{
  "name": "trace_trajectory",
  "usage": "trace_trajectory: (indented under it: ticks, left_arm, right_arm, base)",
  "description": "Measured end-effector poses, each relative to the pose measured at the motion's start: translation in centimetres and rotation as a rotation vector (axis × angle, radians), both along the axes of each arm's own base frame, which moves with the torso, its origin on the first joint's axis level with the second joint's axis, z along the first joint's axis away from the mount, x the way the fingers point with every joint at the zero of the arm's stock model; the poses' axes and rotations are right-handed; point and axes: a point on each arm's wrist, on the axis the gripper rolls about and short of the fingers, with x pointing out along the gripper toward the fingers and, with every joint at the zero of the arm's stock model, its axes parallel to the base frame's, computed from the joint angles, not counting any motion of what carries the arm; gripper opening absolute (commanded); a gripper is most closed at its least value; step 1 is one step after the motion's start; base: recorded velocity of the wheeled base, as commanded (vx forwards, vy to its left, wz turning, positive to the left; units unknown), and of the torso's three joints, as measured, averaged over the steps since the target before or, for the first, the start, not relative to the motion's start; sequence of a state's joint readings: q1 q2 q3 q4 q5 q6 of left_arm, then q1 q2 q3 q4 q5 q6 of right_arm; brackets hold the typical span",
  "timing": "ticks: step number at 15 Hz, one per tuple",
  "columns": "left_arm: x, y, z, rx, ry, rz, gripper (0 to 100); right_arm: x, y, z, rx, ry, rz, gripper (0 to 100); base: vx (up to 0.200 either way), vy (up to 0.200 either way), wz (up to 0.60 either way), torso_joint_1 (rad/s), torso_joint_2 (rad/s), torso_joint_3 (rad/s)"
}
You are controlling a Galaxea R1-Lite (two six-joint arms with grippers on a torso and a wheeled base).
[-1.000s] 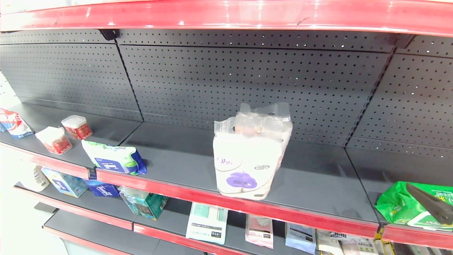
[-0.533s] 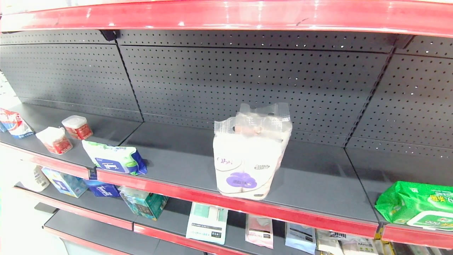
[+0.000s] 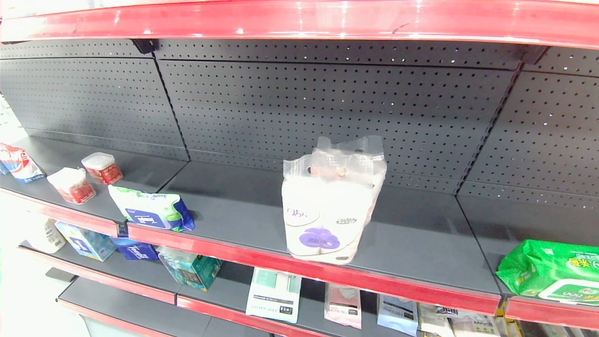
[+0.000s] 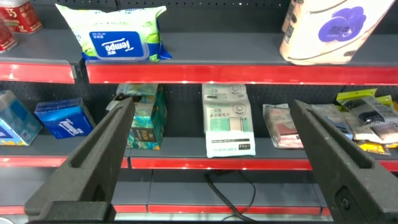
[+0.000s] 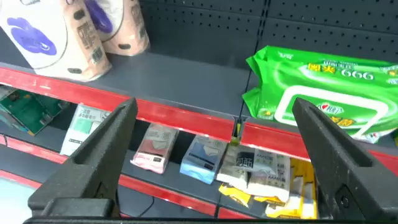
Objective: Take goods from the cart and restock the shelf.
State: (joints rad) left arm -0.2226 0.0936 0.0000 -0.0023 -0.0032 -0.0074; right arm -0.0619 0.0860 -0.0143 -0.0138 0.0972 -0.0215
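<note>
- Dark pegboard [image 3: 327,103] behind; grey shelf [image 3: 243,206], bare room on both sides of the toilet roll pack [image 3: 330,210] — upright, mid-shelf, near the red lip [image 3: 243,255].
- Probably light, soft, slippery in film; best taken across the sides or by the top flap.
- Green wipes pack [image 3: 552,269] flat in the right-hand bay.
- Left gripper [image 4: 211,104] and right gripper [image 5: 212,102] facing the shelves — fingers wide apart, empty.

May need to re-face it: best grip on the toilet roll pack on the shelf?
Probably the clear plastic handle flap on top of the toilet roll pack, coming from the front. The pack stands upright at the shelf's front edge, its body looks bulky, and the flap sticks up free.
</note>
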Motion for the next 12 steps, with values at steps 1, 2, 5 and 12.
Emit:
trace_trajectory:
  ticks: [1,2,5,12]
  left_arm:
    - [0.0,0.0,0.0,0.0,0.0,0.0,100]
    - [0.0,0.0,0.0,0.0,0.0,0.0,100]
    - [0.0,0.0,0.0,0.0,0.0,0.0,100]
    - [0.0,0.0,0.0,0.0,0.0,0.0,100]
  right_arm:
    - [-0.01,-0.08,-0.03,0.015,0.008,-0.045,100]
    - [0.0,-0.19,-0.12,0.012,0.011,-0.095,100]
    - [0.03,-0.22,-0.48,0.014,0.022,-0.077,100]
    - [-0.5,-0.33,-0.67,0.015,-0.046,-0.035,100]
  base:
    - [0.0,0.0,0.0,0.0,0.0,0.0]
    - [0.0,0.0,0.0,0.0,0.0,0.0]
    - [0.0,0.0,0.0,0.0,0.0,0.0]
    - [0.0,0.0,0.0,0.0,0.0,0.0]
